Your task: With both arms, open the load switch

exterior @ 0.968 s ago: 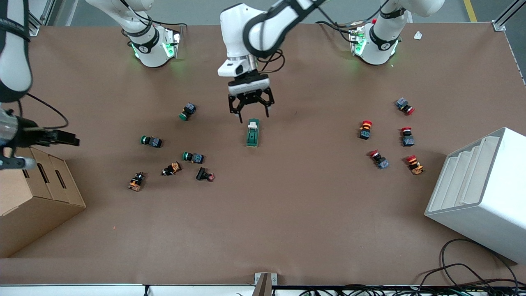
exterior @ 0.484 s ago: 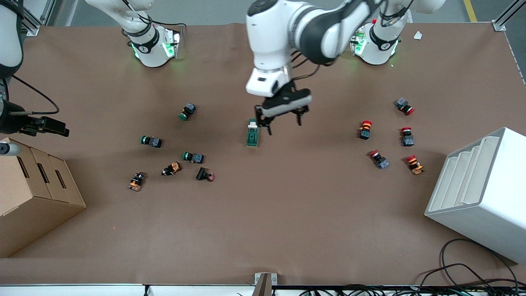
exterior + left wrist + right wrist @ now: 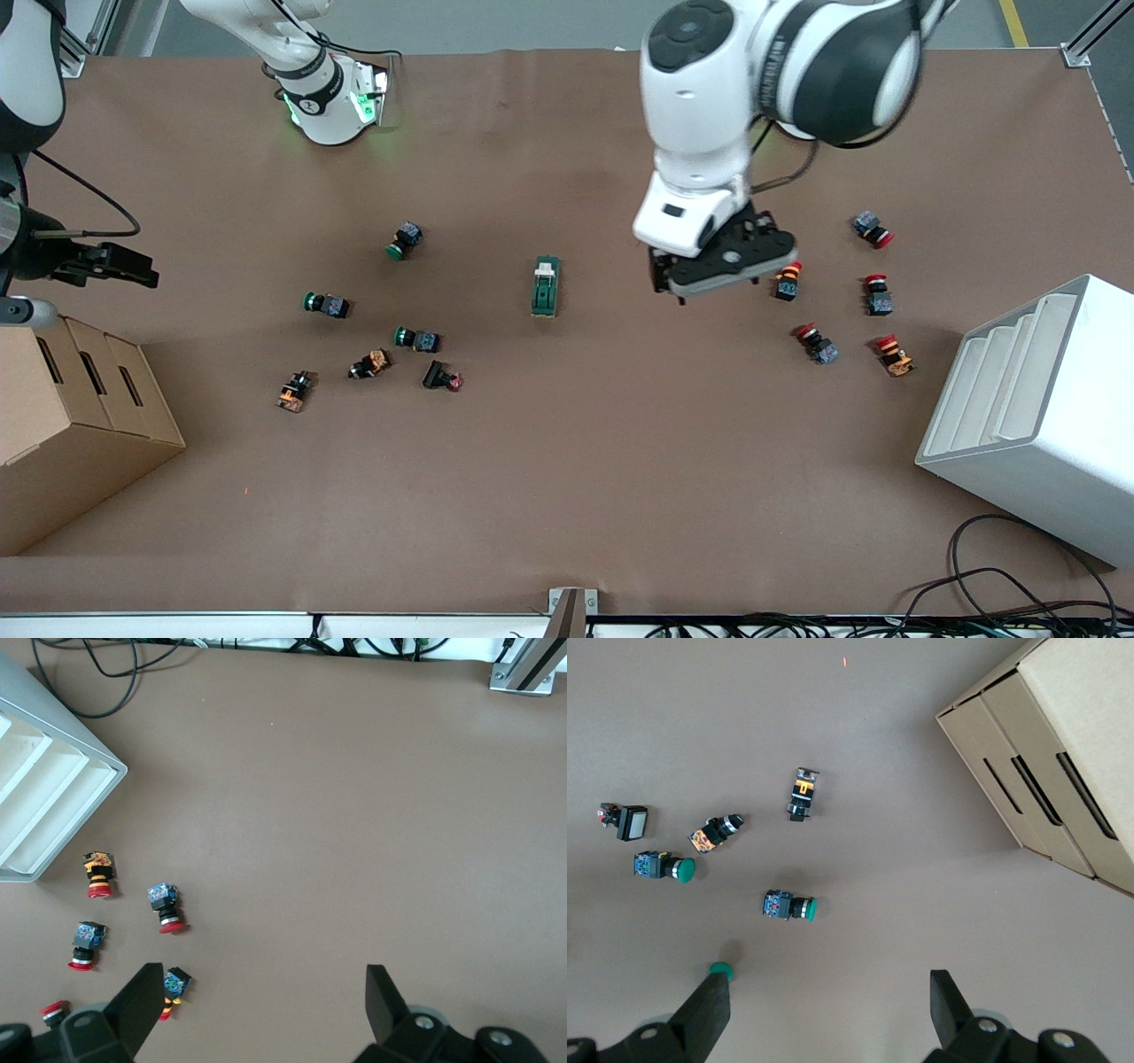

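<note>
The load switch (image 3: 546, 286), a dark-green block with a white lever piece at its end toward the arms' bases, lies flat near the middle of the table. It shows in neither wrist view. My left gripper (image 3: 709, 275) hangs open over bare table between the load switch and the red push buttons (image 3: 787, 279), with nothing between its fingers (image 3: 142, 1005). My right gripper (image 3: 137, 268) is open and holds nothing at the right arm's end of the table, above the edge of the cardboard box (image 3: 71, 425). Its fingers (image 3: 948, 1005) stand wide apart over bare table near a green push button (image 3: 788, 905).
Several green and orange push buttons (image 3: 327, 304) lie toward the right arm's end. Several red ones (image 3: 166, 906) lie toward the left arm's end, beside a white stepped bin (image 3: 1036, 416). The cardboard box (image 3: 1063, 753) has slots. Cables (image 3: 992, 576) trail at the table edge nearest the front camera.
My left gripper has swung away from above the load switch toward the red buttons at the left arm's end. The load switch has not moved. The right gripper shifted only slightly.
</note>
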